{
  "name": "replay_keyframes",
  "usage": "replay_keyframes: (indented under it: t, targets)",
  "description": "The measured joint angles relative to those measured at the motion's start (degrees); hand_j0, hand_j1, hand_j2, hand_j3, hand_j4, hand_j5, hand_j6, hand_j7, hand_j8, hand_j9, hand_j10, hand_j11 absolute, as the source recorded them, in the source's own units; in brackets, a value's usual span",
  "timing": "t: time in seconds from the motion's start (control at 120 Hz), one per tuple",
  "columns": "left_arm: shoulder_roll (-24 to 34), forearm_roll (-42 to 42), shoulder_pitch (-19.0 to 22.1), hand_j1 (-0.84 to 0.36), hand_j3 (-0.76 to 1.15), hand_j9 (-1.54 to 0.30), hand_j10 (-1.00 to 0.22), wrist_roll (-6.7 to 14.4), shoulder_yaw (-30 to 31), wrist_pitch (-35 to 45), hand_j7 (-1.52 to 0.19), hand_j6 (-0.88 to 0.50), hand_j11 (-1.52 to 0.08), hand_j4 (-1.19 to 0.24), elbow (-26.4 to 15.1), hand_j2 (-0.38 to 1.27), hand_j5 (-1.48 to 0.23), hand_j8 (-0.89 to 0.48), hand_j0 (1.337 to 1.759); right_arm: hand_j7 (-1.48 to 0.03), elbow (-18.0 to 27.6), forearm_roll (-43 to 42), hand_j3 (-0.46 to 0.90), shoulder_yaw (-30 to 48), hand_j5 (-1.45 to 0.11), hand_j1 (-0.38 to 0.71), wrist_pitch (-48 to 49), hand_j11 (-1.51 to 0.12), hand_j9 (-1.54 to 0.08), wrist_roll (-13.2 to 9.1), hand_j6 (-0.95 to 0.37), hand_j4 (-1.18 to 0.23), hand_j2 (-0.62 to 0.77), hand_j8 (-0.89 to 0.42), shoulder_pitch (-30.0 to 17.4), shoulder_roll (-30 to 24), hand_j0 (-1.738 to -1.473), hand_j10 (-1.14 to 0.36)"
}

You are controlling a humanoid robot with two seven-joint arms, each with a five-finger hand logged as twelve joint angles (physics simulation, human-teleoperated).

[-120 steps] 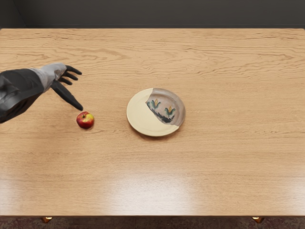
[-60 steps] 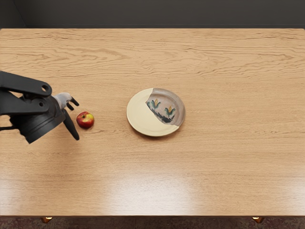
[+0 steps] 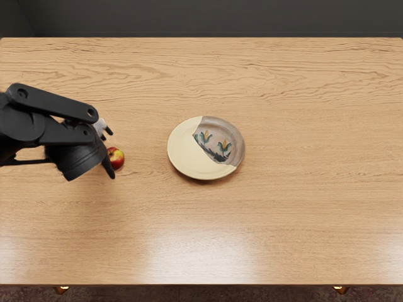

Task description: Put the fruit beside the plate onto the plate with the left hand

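A small red apple [image 3: 116, 157] lies on the wooden table, left of a cream plate [image 3: 186, 154] painted with two flowers. My left hand [image 3: 104, 150] comes in from the left edge and sits right against the apple's left side, its bulky black forearm covering part of the fruit. Dark fingers [image 3: 106, 130] stick out above the apple and a thumb reaches down in front of it. The fingers are spread around the apple, not closed on it, and the apple rests on the table. The right arm does not show.
The wooden table [image 3: 283, 220] stretches wide around the plate. A dark wall runs behind its far edge. Nothing else stands on the tabletop.
My left hand has swung down and to the right, from above and left of the apple to right against its left side. Apple and plate have not moved.
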Motion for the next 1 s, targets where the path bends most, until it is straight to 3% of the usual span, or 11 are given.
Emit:
replay_keyframes:
  t: [0.308, 0.367, 0.6, 0.733, 1.0]
  targets:
    - [-5.83, -2.08, 1.36, 0.06, 0.0, -0.32, -0.25, 0.0, 0.25, 0.0, -0.32, -0.25, -0.32, -0.24, 4.8, 0.05, -0.32, -0.25, 1.658, -0.05, 0.0, 0.0, 0.0, -0.01, -0.05, -0.3, 0.0, -0.05, -0.05, 0.03, -0.04, -0.04, -0.01, -0.04, -0.02, 0.0, -1.658, -0.04]
    - [-9.14, -2.89, 0.99, 0.06, 0.0, -0.32, -0.25, 0.0, 1.42, 0.0, -0.32, -0.25, -0.32, -0.25, 5.64, 0.05, -0.32, -0.25, 1.658, -0.05, 0.0, 0.0, 0.0, -0.01, -0.05, -0.3, 0.0, -0.05, -0.05, 0.04, -0.04, -0.04, -0.01, -0.04, -0.02, 0.0, -1.658, -0.04]
    - [-9.7, -5.82, -0.14, 0.06, 0.0, -0.32, -0.25, 0.0, 6.76, 0.0, -0.32, -0.25, -0.32, -0.25, 7.17, 0.05, -0.32, -0.25, 1.658, -0.05, 0.0, 0.0, 0.0, -0.01, -0.05, -0.3, 0.0, -0.05, -0.05, 0.02, -0.04, -0.04, -0.01, -0.04, -0.02, 0.0, -1.658, -0.04]
    - [-14.68, -8.11, -1.39, 0.06, 0.0, -0.32, -0.25, 0.0, 10.34, 0.0, -0.32, -0.25, -0.32, -0.25, 8.89, 0.05, -0.32, -0.25, 1.658, -0.05, 0.0, 0.0, 0.0, -0.01, -0.05, -0.3, 0.0, -0.05, -0.05, 0.0, -0.04, -0.04, -0.01, -0.04, -0.02, 0.0, -1.658, -0.04]
    - [-16.84, -10.0, -0.81, 0.05, 0.0, -0.32, -0.25, 0.0, 11.97, 0.0, -0.32, -0.25, -0.32, -0.25, 11.15, 0.05, -0.32, -0.25, 1.658, -0.05, 0.0, 0.0, 0.0, -0.01, -0.05, -0.3, 0.0, -0.05, -0.05, 0.0, -0.04, -0.04, -0.01, -0.04, -0.02, 0.0, -1.658, -0.04]
